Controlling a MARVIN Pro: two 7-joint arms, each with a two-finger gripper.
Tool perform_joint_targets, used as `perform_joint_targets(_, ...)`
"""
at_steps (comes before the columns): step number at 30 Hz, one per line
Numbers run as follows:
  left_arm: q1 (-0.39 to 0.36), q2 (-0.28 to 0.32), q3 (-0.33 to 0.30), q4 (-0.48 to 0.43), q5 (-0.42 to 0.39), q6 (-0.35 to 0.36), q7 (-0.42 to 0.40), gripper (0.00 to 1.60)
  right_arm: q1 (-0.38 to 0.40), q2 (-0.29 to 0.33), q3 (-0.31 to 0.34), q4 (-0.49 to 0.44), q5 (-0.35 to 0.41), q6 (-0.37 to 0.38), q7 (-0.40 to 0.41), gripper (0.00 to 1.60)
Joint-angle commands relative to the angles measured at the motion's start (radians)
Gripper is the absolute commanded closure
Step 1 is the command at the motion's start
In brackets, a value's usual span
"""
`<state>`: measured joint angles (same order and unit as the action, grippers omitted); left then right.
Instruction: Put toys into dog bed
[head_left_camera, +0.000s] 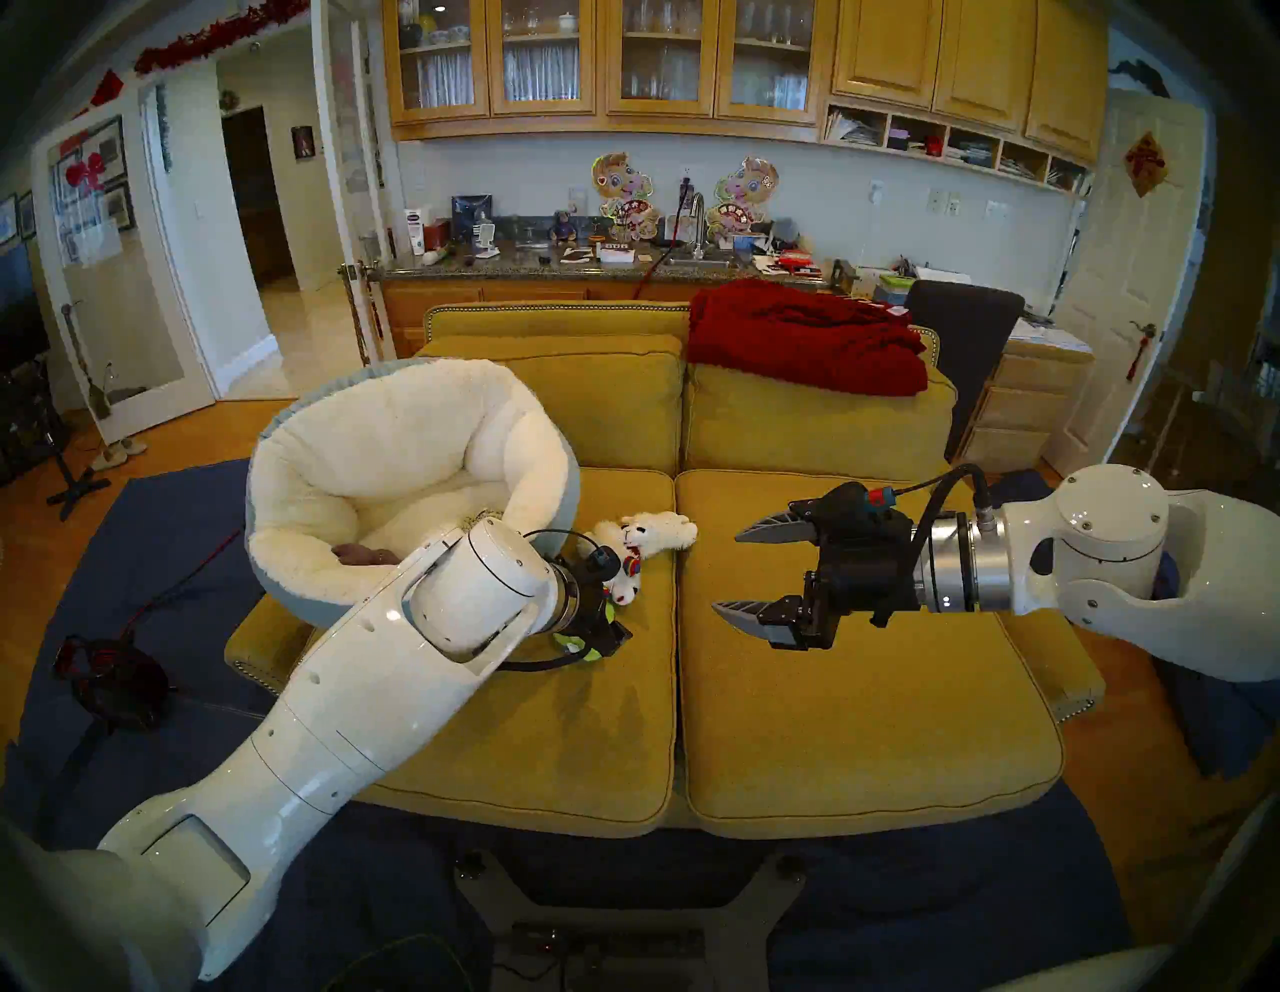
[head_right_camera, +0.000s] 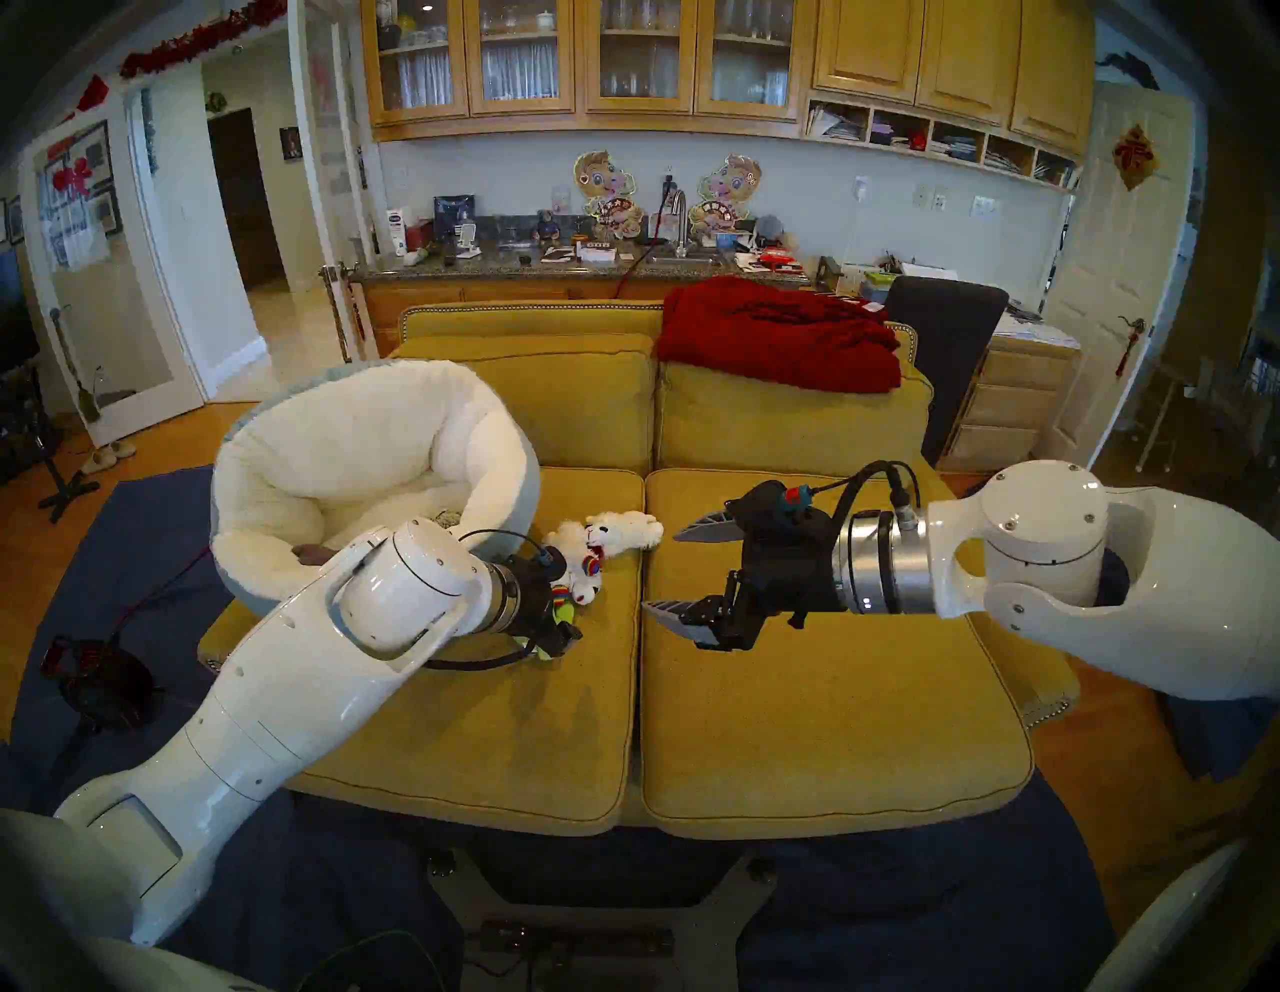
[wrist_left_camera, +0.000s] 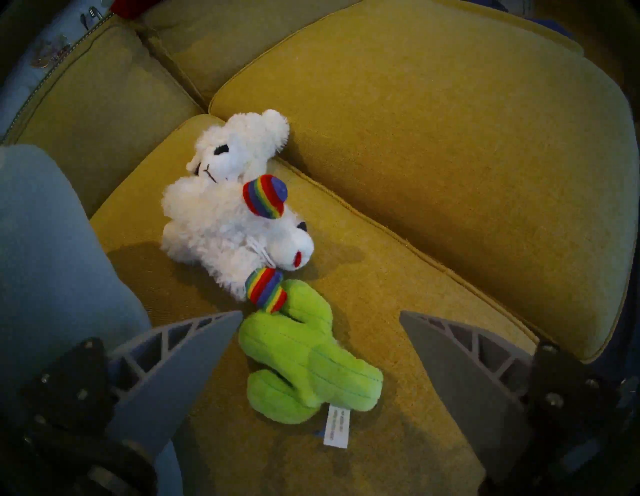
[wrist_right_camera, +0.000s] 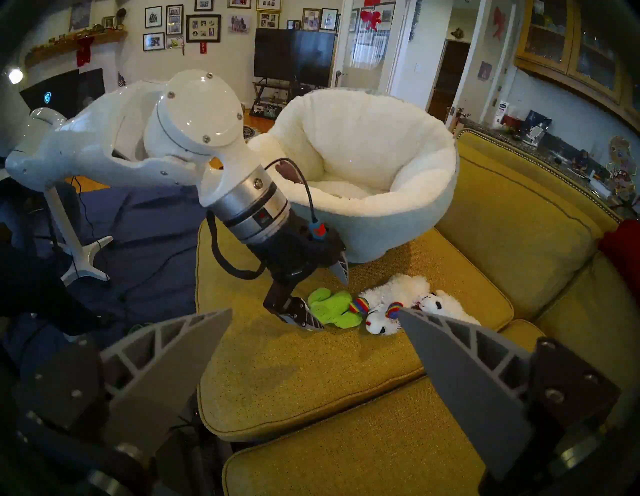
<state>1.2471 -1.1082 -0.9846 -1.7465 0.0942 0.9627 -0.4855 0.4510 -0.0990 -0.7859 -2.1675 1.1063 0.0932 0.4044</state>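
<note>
Our left gripper (wrist_left_camera: 320, 313) hangs wide open and empty over the green cactus (wrist_left_camera: 308, 360), fingers either side, likely lining up a pinch. Touching it beyond: the rainbow lamb (wrist_left_camera: 235, 239), then the plain lamb (wrist_left_camera: 242, 149) at the cushion seam. Our right gripper (head_left_camera: 744, 571) waits open, empty, well apart. Dog bed (head_left_camera: 388, 443) sits just beside the toys; something purplish (head_left_camera: 360, 554) already lies inside.
</note>
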Motion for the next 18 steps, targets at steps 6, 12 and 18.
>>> perform_joint_targets(6,-0.024,-0.036,-0.03,-0.028,0.01,-0.003,0.001,0.0,0.023,-0.001,0.019,0.0,0.0,-0.012,-0.002,0.0)
perform_joint_targets(12,-0.029,-0.016,-0.031,-0.039,0.004,-0.003,-0.04,0.0,0.023,-0.001,0.019,0.0,0.0,-0.012,-0.002,0.0)
perform_joint_targets(18,-0.036,0.005,-0.031,-0.053,0.006,-0.003,-0.098,0.0,0.023,-0.001,0.019,0.0,0.0,-0.012,-0.002,0.0)
